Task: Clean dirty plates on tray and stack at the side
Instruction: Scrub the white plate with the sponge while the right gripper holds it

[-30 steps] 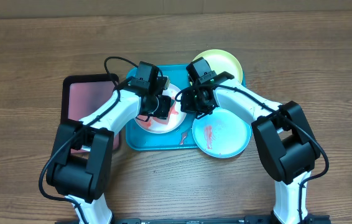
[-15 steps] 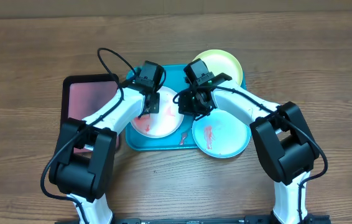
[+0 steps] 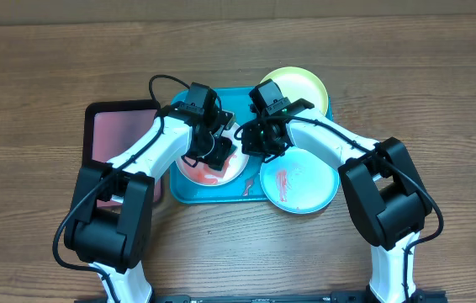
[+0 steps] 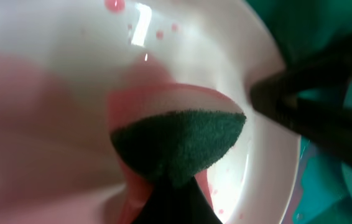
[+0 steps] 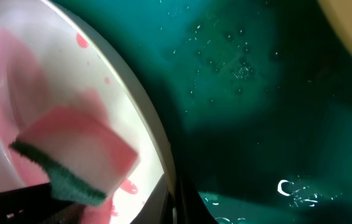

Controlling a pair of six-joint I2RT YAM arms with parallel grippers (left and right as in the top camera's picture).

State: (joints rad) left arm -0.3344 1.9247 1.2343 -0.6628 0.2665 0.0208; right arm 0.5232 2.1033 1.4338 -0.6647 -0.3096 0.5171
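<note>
The white plate (image 3: pixel 205 173) lies on the turquoise tray (image 3: pixel 194 195), its inside smeared pink-red. My left gripper (image 3: pixel 218 152) is shut on a pink sponge with a green scouring side (image 4: pixel 181 140) and presses it on the white plate (image 4: pixel 194 59). My right gripper (image 3: pixel 259 141) is shut on the plate's right rim (image 5: pixel 154 146), and its dark fingers show in the left wrist view (image 4: pixel 316 109). The sponge (image 5: pixel 79 149) shows in the right wrist view. The mint-blue plate (image 3: pixel 304 183) has a red smear. The yellow-green plate (image 3: pixel 304 84) lies at the tray's back right.
A smaller black-rimmed tray with a pinkish inside (image 3: pixel 116 133) lies left of the turquoise tray. The tray floor (image 5: pixel 257 93) is wet with droplets. Bare wooden table (image 3: pixel 440 101) surrounds the trays.
My left gripper swept the sponge to the plate's left side, then back to its right front. The red smear on the white plate has spread. The right gripper stayed on the rim.
</note>
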